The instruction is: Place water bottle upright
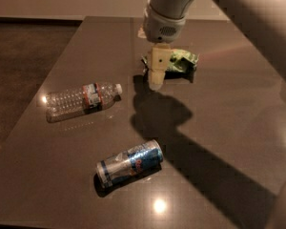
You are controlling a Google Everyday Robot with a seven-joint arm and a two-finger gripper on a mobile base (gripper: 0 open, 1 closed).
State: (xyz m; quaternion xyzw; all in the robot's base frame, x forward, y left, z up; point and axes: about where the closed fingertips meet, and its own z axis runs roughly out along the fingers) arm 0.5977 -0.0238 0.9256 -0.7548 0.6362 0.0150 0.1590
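The water bottle point(81, 100) lies on its side at the left of the dark table point(229, 128), its white cap pointing right. It is clear and ribbed, with a red-and-white label band. My gripper point(156, 79) hangs above the table's middle, to the right of the bottle's cap and apart from it. It holds nothing that I can see. Its cream fingers point(158, 67) point down, in front of a green bag.
A blue-and-silver drink can point(129, 163) lies on its side near the front, below the gripper. A green snack bag point(180, 62) lies at the back middle, partly behind the gripper. My arm's shadow falls across the table's right half.
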